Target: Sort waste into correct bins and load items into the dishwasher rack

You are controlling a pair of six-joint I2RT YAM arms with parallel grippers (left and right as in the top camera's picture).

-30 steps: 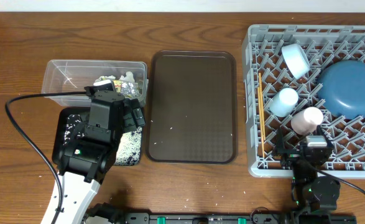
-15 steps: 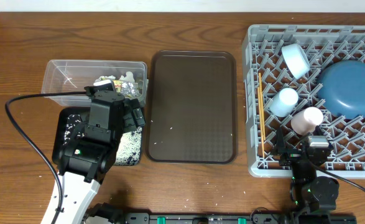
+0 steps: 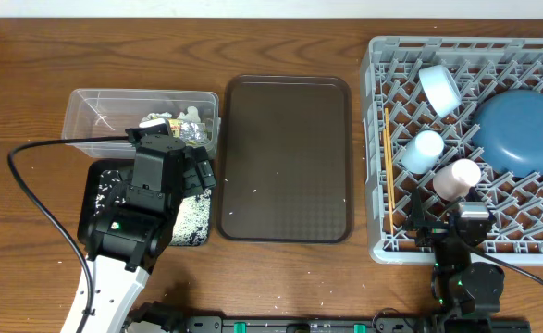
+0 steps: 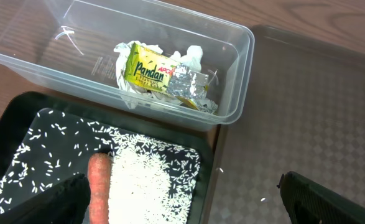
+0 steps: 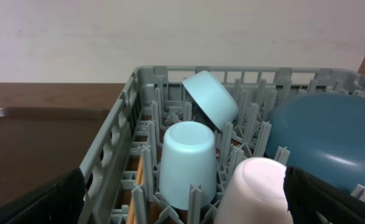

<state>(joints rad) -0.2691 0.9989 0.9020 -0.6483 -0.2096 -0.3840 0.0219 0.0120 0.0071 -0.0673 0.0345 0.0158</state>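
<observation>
The clear tub (image 3: 95, 106) holds the yellow-green wrapper (image 4: 148, 70) and the crumpled tissue (image 4: 191, 57). In the black tray (image 4: 20, 124) in front of it lie the carrot (image 4: 98, 186) and a heap of rice (image 4: 148, 186). My left gripper (image 4: 188, 205) hangs open over that tray's right end, empty. The grey rack (image 3: 382, 139) carries the blue bowl (image 3: 525, 129), the white bowl (image 3: 439, 88), the light-blue cup (image 5: 188, 162), the pink cup (image 5: 257, 193) and the chopsticks (image 3: 388, 157). My right gripper (image 5: 185, 202) stands open at the rack's near edge, holding nothing.
A flat brown tray (image 3: 285, 157) lies between the bins and the rack, with a few stray rice grains on it. A black cable (image 3: 40, 148) loops left of the left arm. Wooden table surrounds everything.
</observation>
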